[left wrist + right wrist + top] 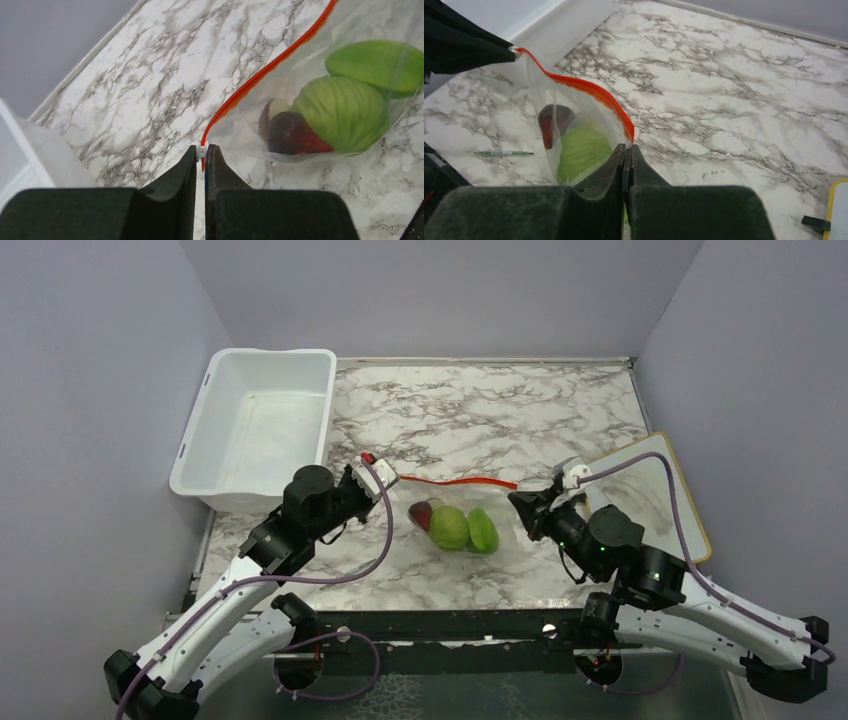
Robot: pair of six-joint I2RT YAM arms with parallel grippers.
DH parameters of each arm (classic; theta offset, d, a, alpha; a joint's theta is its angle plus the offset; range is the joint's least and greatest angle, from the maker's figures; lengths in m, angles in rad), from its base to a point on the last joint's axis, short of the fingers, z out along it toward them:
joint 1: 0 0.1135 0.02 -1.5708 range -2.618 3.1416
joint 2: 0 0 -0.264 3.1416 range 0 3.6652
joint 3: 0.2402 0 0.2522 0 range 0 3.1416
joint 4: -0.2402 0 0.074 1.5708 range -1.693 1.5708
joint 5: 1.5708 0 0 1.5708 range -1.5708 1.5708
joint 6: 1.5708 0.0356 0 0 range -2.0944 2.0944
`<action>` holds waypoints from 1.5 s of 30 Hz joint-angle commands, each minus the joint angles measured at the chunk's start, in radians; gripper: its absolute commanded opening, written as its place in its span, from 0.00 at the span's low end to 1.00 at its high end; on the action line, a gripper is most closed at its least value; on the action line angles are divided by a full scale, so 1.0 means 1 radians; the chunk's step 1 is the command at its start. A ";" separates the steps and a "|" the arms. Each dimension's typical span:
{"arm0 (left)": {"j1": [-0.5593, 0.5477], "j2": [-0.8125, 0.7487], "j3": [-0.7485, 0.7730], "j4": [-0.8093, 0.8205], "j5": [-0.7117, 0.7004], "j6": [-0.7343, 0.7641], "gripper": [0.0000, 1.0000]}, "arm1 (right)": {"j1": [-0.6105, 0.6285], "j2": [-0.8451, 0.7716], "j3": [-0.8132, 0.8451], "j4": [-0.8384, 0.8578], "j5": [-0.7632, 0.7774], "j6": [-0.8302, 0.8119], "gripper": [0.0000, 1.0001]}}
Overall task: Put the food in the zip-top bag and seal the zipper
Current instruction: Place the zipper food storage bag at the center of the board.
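Begin at ten o'clock on the table [500,410]: note the white tub [258,425] and leave it out of the job.

Moving right, find the left gripper [385,478] pressed together on the left end of the zipper [458,481], at nine o'clock of the zip-top bag [462,502]. Confirm in the left wrist view, with the orange-red strip running straight out from between the closed tips. Hold that pinch firm as the anchor.

Next, near the middle of the table, a little toward six o'clock, see the bag hanging with its mouth along its twelve o'clock edge. Count the food already inside: dark red piece [423,512], cabbage ball [450,528], green fruit [484,531], in that order. Judge loading done and sealing the step in hand. Cannot tell from any view whether the two tracks are mated along the whole length.

Then, at three o'clock of the bag, find the right gripper [517,502], likewise clamped tight on the strip's other end. Probably best to draw gently apart toward nine and three o'clock until the strip lies straight and taut. After that, run one pinch along it, with the opposite end held fast. Avoid tugging hard, for fear of slipping off the thin film. Mind the curve in the strip visible in the right wrist view.

Finish at three o'clock on the table with the yellow-rimmed board [650,485], apart from the bag and no part of this step.
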 commanded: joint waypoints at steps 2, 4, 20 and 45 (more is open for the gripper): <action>0.007 0.066 0.011 0.123 -0.129 -0.092 0.05 | -0.006 0.137 0.024 0.091 0.063 -0.025 0.01; 0.006 0.092 0.017 0.149 -0.154 -0.109 0.06 | -0.007 0.203 0.021 0.147 0.092 -0.061 0.01; 0.007 0.400 0.269 0.201 -0.265 -0.170 0.43 | -0.346 0.557 0.167 0.223 -0.101 0.040 0.29; 0.007 0.347 0.254 -0.135 0.006 -0.456 0.65 | -0.345 0.265 0.144 -0.182 -0.373 0.404 0.84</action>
